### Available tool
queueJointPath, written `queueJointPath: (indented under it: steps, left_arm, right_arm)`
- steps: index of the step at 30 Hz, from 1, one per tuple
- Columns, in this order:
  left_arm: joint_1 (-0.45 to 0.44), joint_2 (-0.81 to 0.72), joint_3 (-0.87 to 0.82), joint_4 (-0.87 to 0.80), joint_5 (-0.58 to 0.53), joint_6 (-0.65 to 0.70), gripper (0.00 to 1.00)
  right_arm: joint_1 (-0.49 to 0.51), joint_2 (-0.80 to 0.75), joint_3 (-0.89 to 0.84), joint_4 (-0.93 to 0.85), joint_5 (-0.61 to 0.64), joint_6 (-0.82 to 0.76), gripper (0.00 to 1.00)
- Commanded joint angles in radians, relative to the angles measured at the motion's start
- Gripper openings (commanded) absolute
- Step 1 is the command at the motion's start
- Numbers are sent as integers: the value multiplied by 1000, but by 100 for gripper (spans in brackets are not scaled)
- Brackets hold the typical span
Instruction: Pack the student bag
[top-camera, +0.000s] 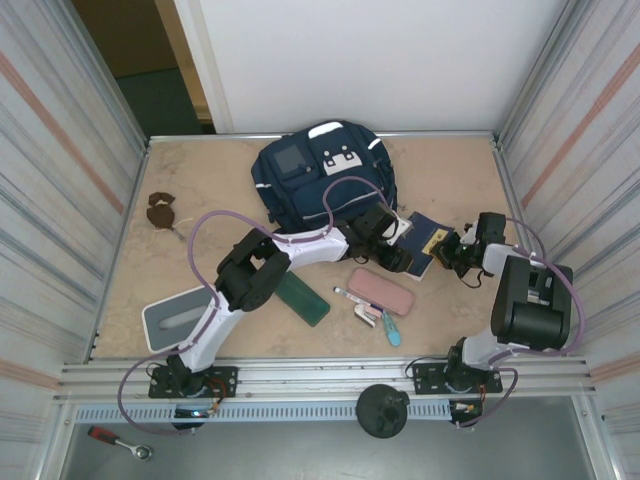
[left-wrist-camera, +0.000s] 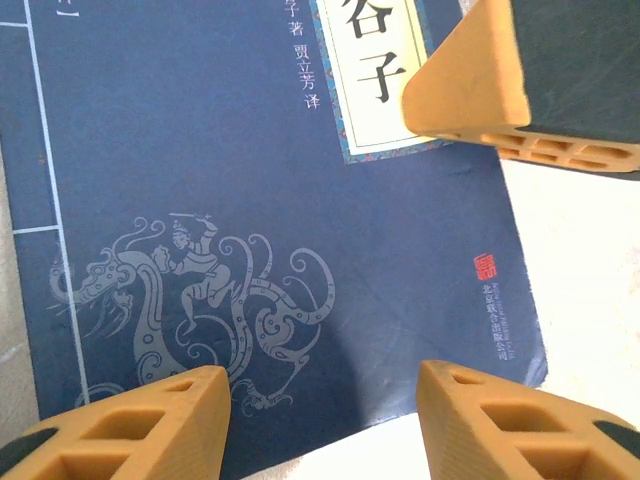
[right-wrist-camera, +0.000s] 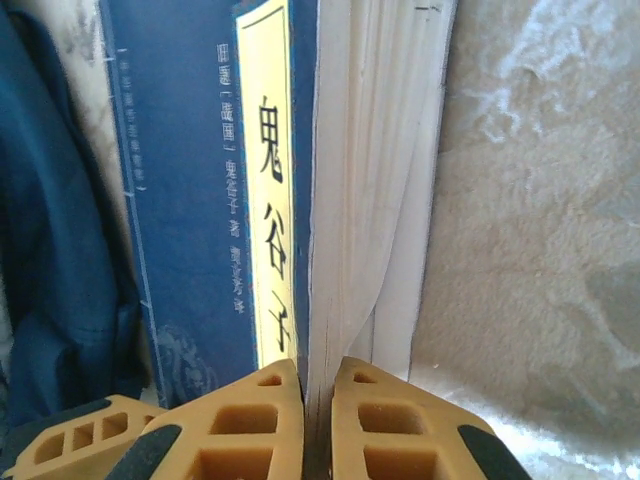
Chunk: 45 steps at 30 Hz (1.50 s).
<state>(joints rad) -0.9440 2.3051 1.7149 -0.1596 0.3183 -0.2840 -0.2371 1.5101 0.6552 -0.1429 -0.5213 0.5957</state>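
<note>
Right claw (right-wrist-camera: 318, 378) of yours is pinched shut on the blue book (right-wrist-camera: 180, 200) cover; left claw (left-wrist-camera: 322, 400) hangs open above it, beside the student bag (top-camera: 320, 175).

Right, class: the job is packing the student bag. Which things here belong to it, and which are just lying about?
Belong: student bag; blue book, pinched by the right pincer; pink pouch; pens.
Lying about, probably: brown object; wrench; black knob.
</note>
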Motion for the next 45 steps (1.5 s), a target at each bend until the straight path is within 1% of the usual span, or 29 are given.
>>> queueJointPath:
  steps: [1, 4, 8, 12, 15, 17, 18, 20, 23, 26, 28, 30, 31, 32, 34, 38, 40, 42, 43, 44, 45]
  left_arm:
    - [-10, -60, -16, -40, 5, 22, 53]
    - [-8, -126, -39, -46, -14, 41, 54]
    - [9, -263, -113, -16, -44, 44, 57]
    - [55, -414, -225, 52, -42, 19, 60]
    - [105, -531, -315, 110, -11, -10, 63]
    - [160, -587, -359, 143, 39, -50, 65]
    - [185, -605, -370, 147, 74, -72, 68]
    - [240, -629, -388, 163, 162, -124, 70]
    - [296, -650, -422, 230, 270, -181, 75]
    - [329, -653, -434, 255, 353, -210, 75]
    - [343, -664, -463, 299, 389, -236, 71]
    - [351, -682, -501, 365, 409, -265, 60]
    - [352, -690, -518, 393, 417, -277, 54]
    - [353, -698, -531, 412, 422, -284, 47]
    - [353, -705, -538, 425, 433, -287, 37]
    - [354, -707, -545, 447, 456, -305, 24]
    - [353, -717, -550, 451, 455, -302, 17]
    - [355, -738, -559, 455, 448, -297, 10]
    - [355, -752, -566, 459, 444, -292, 8]
    - [356, -763, -570, 461, 440, -289, 6]
    - [356, -775, -571, 462, 439, -286, 4]
  right_arm:
    - [-5, -78, 12, -55, 53, -20, 0]
    - [-17, -155, 16, -70, 37, -20, 0]
    - [-21, -271, 45, -77, -30, -9, 0]
    - [-13, -377, 87, -53, -122, 8, 0]
    - [21, -444, 121, -5, -201, 19, 0]
    - [67, -482, 151, 17, -236, 17, 0]
    - [93, -494, 164, 27, -249, 12, 0]
    - [163, -508, 196, 36, -282, -22, 0]
    - [258, -507, 228, 32, -317, -70, 0]
    - [314, -488, 220, 92, -368, -70, 0]
    - [336, -470, 218, 110, -387, -74, 0]
    - [354, -454, 217, 110, -381, -86, 0]
    - [361, -444, 216, 107, -371, -93, 0]
    - [368, -435, 215, 106, -366, -98, 0]
    - [378, -418, 213, 109, -365, -100, 0]
    - [399, -395, 212, 114, -346, -108, 0]
    - [400, -387, 217, 94, -319, -114, 0]
    - [400, -378, 240, 19, -243, -136, 0]
    - [397, -370, 258, -31, -196, -145, 7]
    - [392, -363, 268, -58, -174, -151, 14]
    - [385, -358, 269, -61, -185, -148, 24]
